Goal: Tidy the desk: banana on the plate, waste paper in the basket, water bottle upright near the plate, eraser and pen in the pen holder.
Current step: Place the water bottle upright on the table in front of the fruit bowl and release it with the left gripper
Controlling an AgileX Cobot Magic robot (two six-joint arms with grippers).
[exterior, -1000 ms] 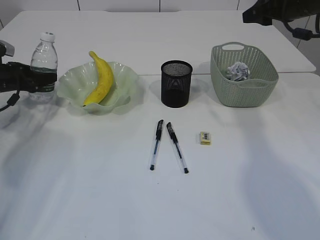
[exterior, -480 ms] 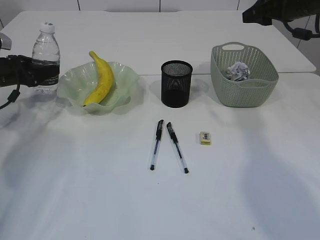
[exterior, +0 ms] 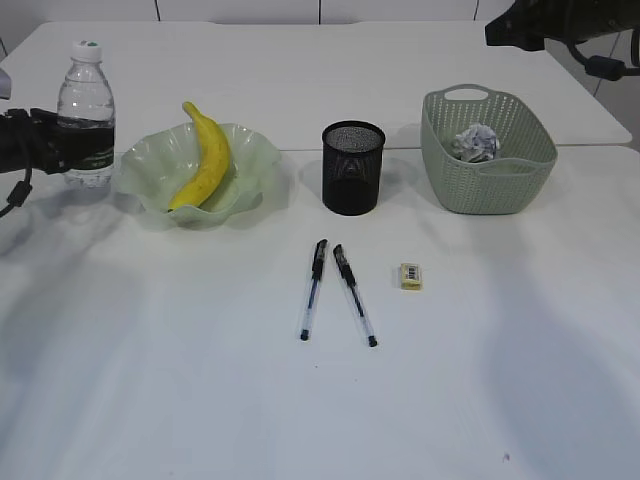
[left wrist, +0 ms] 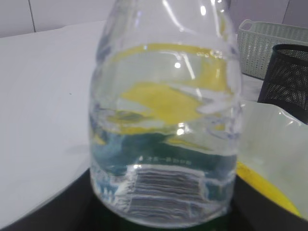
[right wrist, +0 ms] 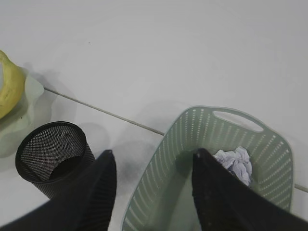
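Left gripper point(exterior: 45, 145) clamped round the labelled waist of the water bottle point(exterior: 86, 115), upright just left of the plate point(exterior: 255, 155); hard to say whether resting on the desk point(exterior: 320, 400) or just clear of it. Could topple if let go before the base sits flat, or knock the wavy rim on retreat and disturb the banana point(exterior: 205, 155). Right gripper point(right wrist: 154, 192) spread apart and empty above the basket point(right wrist: 183, 144), crumpled paper point(right wrist: 236, 161) inside. Two pens point(exterior: 338, 290) and eraser point(exterior: 410, 276) lying loose before the pen holder point(exterior: 353, 167); slim barrels likely to roll or slip from a careless pinch
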